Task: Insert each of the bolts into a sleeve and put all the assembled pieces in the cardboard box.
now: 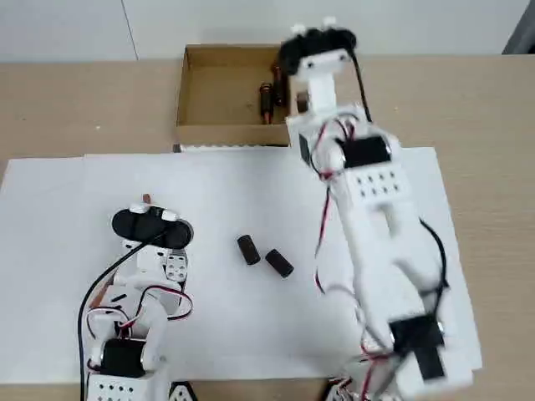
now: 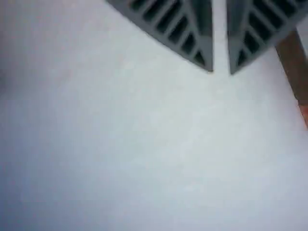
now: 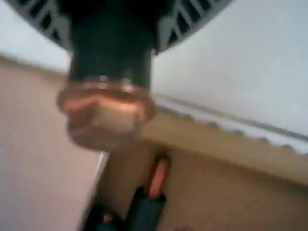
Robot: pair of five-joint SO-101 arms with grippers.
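Note:
My right gripper [image 3: 113, 43] is shut on an assembled piece [image 3: 107, 108], a black sleeve with a copper bolt head sticking out. It hangs over the right end of the cardboard box [image 1: 201, 88], where my right gripper [image 1: 286, 77] shows in the high view. Two other assembled pieces lie on the box floor beneath, seen too as dark pieces [image 1: 267, 100] in the high view. Two loose black sleeves [image 1: 248, 249] [image 1: 279, 263] lie on the white paper. My left gripper [image 2: 220, 65] is shut and empty, low over the paper, with a copper bolt [image 2: 292, 67] beside one finger.
White paper [image 1: 67, 242] covers the wooden table in front of the box. The left arm [image 1: 142, 276] sits at the near left, the right arm [image 1: 376, 217] stretches from the near right to the box. The box's left half is bare.

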